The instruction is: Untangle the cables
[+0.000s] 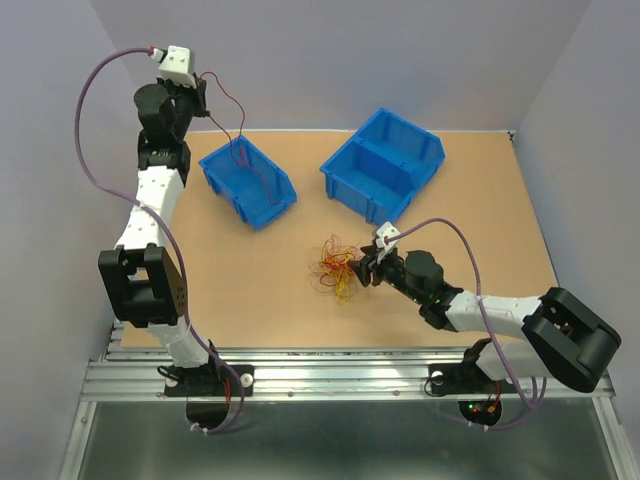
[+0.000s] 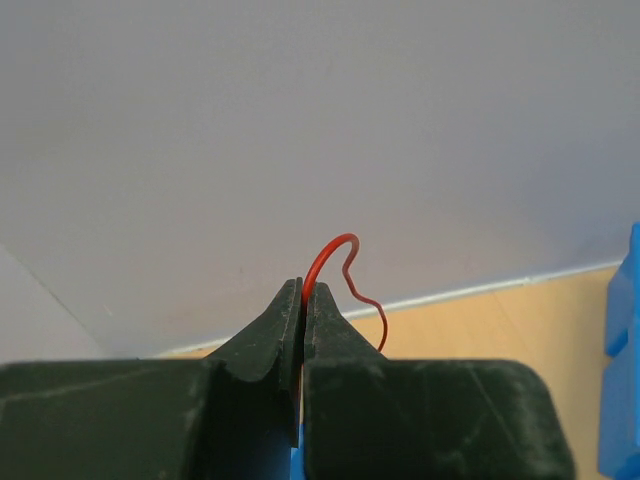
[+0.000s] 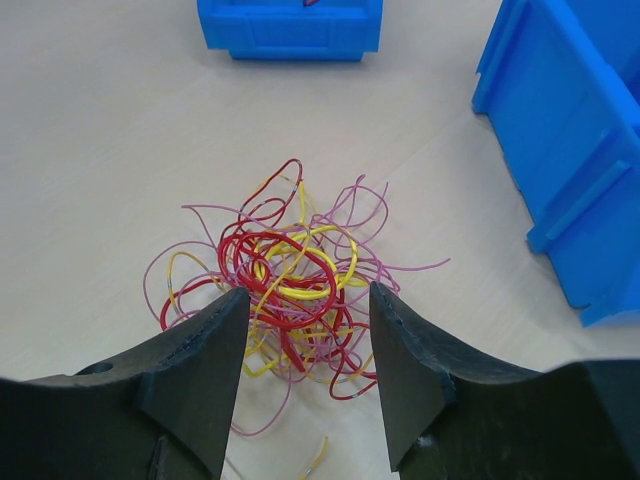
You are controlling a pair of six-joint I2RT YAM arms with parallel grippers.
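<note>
One red wire point(image 2: 340, 262) is free of the tangle: the left end effector point(image 2: 302, 298) pinches it tight, high above the small bin point(image 1: 275, 200), and its tail hangs into that bin. Most of the job is left. The cables point(image 3: 290, 290) lie knotted on the bench point(image 1: 250, 290), right of the bin, and the right end effector point(image 3: 308, 292) is half open above and beside them, gripping nothing.

The near edge of the cables point(image 3: 285, 265) is hidden behind my right tool point(image 3: 307, 297). To that tool's right, the blue bin point(image 3: 560, 150) is cut off by the view's edge. At my left tool point(image 2: 303, 292), the red wire point(image 2: 338, 243) drops out of sight behind one finger.
</note>
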